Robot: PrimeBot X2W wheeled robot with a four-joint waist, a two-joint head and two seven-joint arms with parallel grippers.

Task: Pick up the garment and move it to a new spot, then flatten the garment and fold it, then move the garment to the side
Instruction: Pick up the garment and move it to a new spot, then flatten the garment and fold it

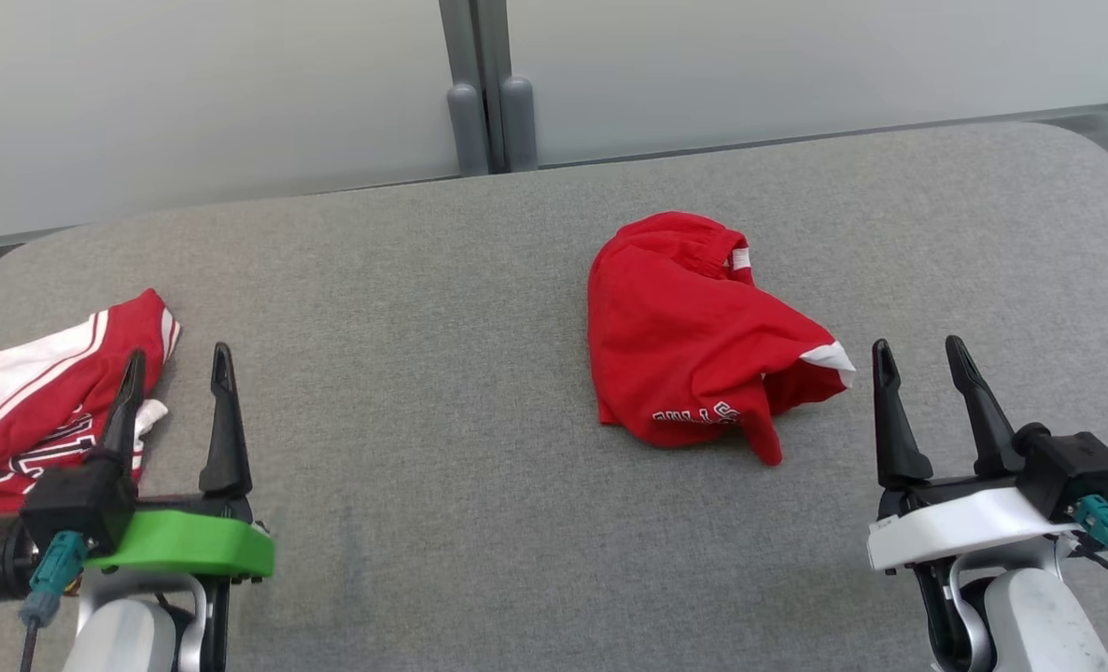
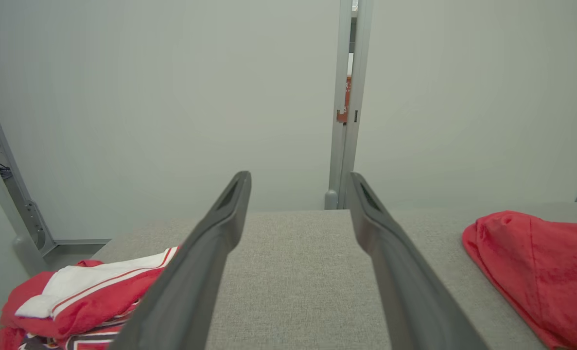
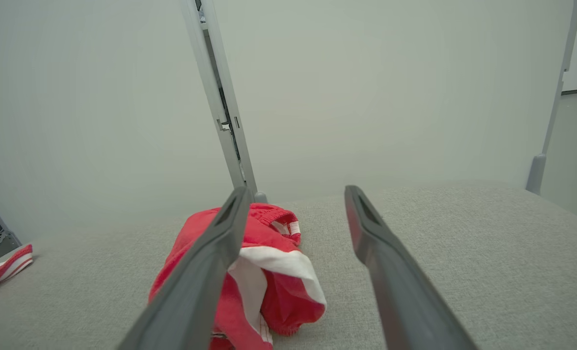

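Note:
A crumpled red garment (image 1: 684, 336) with white trim and white lettering lies in a heap on the grey padded table (image 1: 423, 373), right of centre. My right gripper (image 1: 918, 345) stands open just right of it, fingers apart and empty; in the right wrist view the garment (image 3: 273, 265) lies partly behind the left finger of that gripper (image 3: 296, 190). My left gripper (image 1: 178, 355) is open and empty at the lower left, far from the heap. The left wrist view has the garment (image 2: 541, 262) at the right edge, beyond the spread fingers of the left gripper (image 2: 300, 177).
A second red and white garment (image 1: 40, 392) with dark lettering lies bunched at the table's left edge, beside my left gripper; it also shows in the wrist views (image 2: 84, 291) (image 3: 1, 270). Pale wall panels with a grey post (image 1: 488, 93) stand behind the table.

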